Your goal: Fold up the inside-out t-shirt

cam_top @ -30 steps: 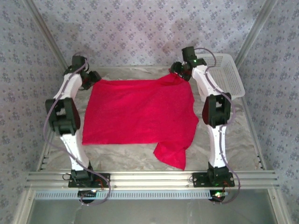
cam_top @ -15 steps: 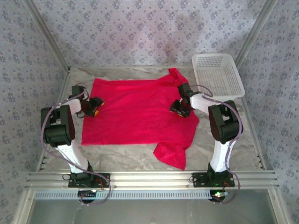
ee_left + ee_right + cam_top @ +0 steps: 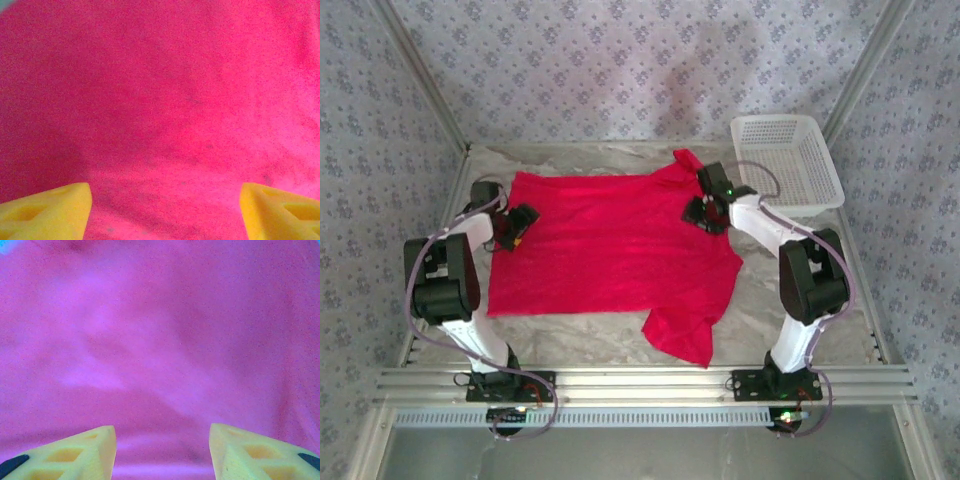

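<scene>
The inside-out t-shirt [image 3: 610, 250] lies spread flat on the table, bright red, with one sleeve [image 3: 682, 335] sticking out toward the near edge and a bunched corner [image 3: 686, 162] at the far right. My left gripper [image 3: 521, 222] hovers over the shirt's left edge; its yellow fingertips [image 3: 47, 210] stand wide apart above red cloth, so my left gripper [image 3: 165, 212] is open. My right gripper [image 3: 706, 212] sits over the shirt's far right part. In its wrist view the right gripper [image 3: 162, 452] is open too, with cloth below the fingertips [image 3: 252, 452] and nothing pinched.
A white mesh basket [image 3: 787, 160] stands at the far right corner, just beyond the right arm. Crinkled pale sheeting [image 3: 790, 310] covers the table. Patterned walls close in on three sides, and a metal rail [image 3: 640, 380] runs along the near edge.
Both grippers moved away from the shirt's far corners and drew back toward the near side over the cloth. The shirt slid slightly left. The left jaws opened wider.
</scene>
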Controlling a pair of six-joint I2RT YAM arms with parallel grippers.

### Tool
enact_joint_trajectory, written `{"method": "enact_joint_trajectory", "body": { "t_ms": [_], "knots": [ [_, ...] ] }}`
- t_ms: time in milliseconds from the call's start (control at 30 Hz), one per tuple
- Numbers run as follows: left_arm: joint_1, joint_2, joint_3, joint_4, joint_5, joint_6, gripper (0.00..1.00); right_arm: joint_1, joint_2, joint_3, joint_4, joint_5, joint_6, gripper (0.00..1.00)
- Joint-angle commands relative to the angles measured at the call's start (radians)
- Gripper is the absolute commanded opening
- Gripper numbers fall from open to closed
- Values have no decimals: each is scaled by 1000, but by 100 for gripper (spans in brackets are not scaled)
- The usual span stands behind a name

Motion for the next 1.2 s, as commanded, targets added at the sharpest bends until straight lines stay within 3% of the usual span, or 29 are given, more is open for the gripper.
{"method": "enact_joint_trajectory", "body": {
  "t_ms": [0,33,133,233,333,567,767,1000,1033,1167],
  "knots": [
    [-55,-111,33,-29,-155,99,89,-7,132,175,15,46,-41,53],
    [-57,-135,17,-9,-171,104,99,-12,184,230,9,40,-44,53],
    [-28,-201,-52,58,-184,69,100,-35,354,429,-23,0,-40,52],
    [28,-217,-72,100,-77,48,100,-48,480,597,-73,-7,-23,51],
    [36,-234,-53,67,-75,66,97,-57,556,712,-123,3,-8,51],
    [31,-272,-75,63,-110,73,91,-79,630,760,-102,-15,41,53],
    [32,-261,-50,37,-109,80,87,-83,685,810,-91,-35,83,45],
    [33,-267,-36,3,-111,93,85,-91,715,849,-98,-69,137,46],
    [34,-270,-35,1,-111,94,84,-91,716,848,-95,-67,142,44],
    [33,-274,-29,-12,-112,97,81,-91,720,855,-83,-65,159,8]
  ]
}}
